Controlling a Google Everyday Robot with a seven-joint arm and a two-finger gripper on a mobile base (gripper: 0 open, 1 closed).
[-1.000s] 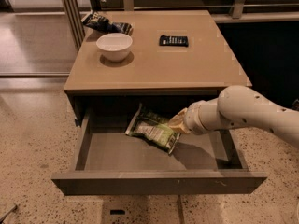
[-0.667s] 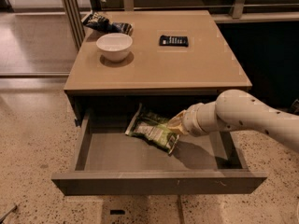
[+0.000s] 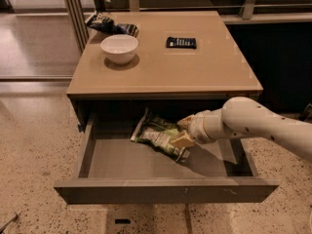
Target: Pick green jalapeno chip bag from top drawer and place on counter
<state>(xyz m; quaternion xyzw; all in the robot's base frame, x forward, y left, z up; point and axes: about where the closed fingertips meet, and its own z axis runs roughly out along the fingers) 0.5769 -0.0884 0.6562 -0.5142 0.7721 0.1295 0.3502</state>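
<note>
Currently see top drawer point(image 3: 165, 190) pulled well out from under counter point(image 3: 195, 74), smooth grey inside exposed. Find green jalapeno chip bag point(image 3: 158, 133) lying inside drawer, toward back and a little right of middle, crumpled, long axis slanting from back-left to front-right. Read bag as resting on drawer floor; not on counter.

Locate gripper point(image 3: 184, 131) down inside drawer at bag's right end, carried on white arm point(image 3: 253, 126) that reaches in from right side. Log jaws as spread: make out two tan fingers point(image 3: 184, 141) held apart, one behind bag's right end and one over it, with that end sticking out in front of them. Cannot tell whether either finger presses on bag.

Note dark shadow on drawer floor under arm, right of bag.

On counter, record white bowl point(image 3: 119, 48) at back-left, dark blue-black snack bag point(image 3: 109, 24) just behind bowl near back-left corner, and small flat black object point(image 3: 181, 42) near back middle, well apart from bowl. Leave black object unnamed: too small to identify.

See speckled floor point(image 3: 34, 145) around table.
</note>
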